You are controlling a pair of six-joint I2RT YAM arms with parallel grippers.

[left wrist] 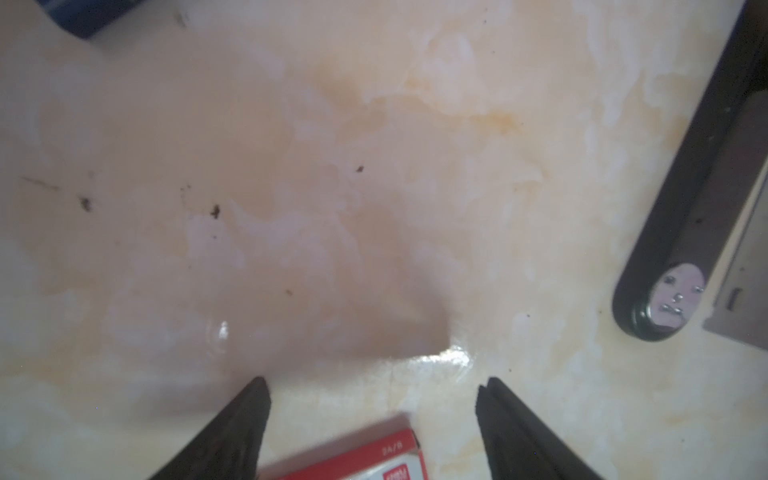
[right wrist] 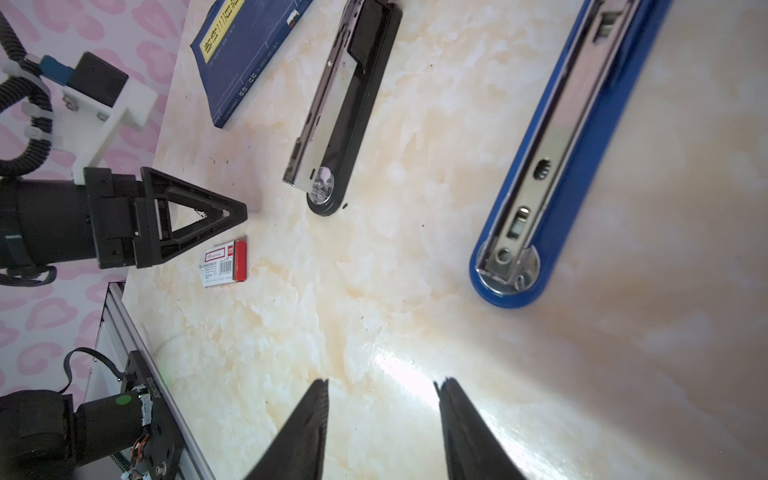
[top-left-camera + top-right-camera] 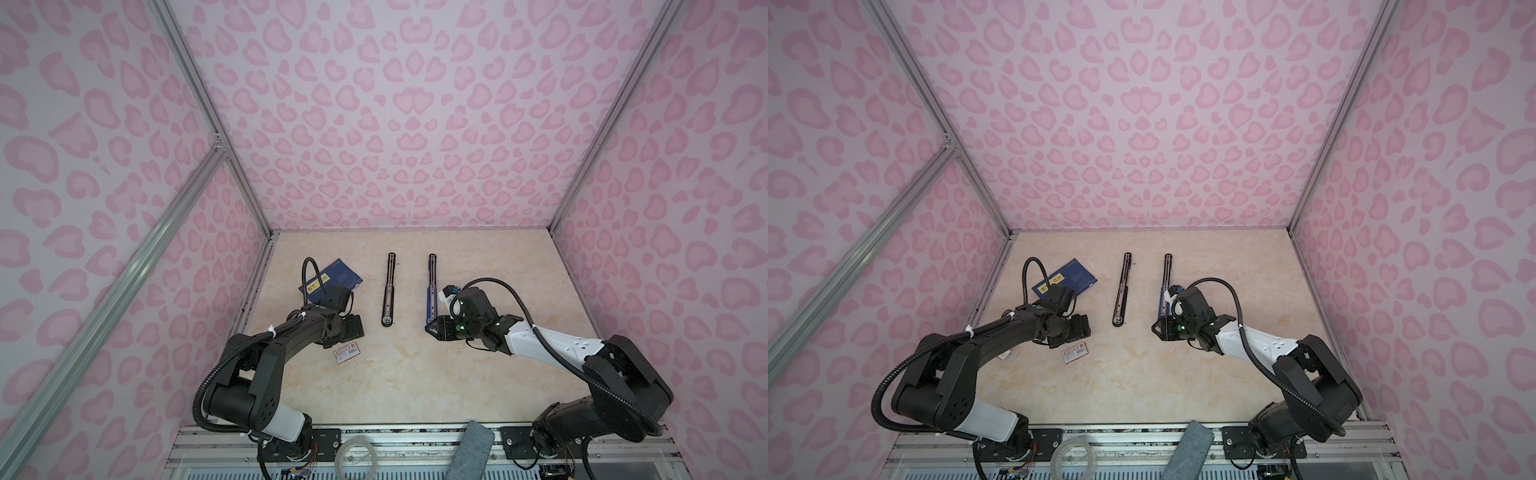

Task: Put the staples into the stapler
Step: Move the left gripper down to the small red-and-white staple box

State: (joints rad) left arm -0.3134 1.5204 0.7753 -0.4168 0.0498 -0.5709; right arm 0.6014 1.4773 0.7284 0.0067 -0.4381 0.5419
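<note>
Presently, pick-up stage: left hand (image 1: 372,380), right hand (image 2: 383,380) apart, empty; staples unseen. Next, locate and pinch them.

A dark blue booklet (image 3: 340,274) lies beyond a small red-labelled box (image 3: 348,354).

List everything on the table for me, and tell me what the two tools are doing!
left tool: open, empty
right tool: open, empty
black stapler: open flat, in the middle
blue stapler: open flat, near right tool
small box: white and red, by left tool
blue booklet: lying flat, far left
staples: no loose ones seen
</note>
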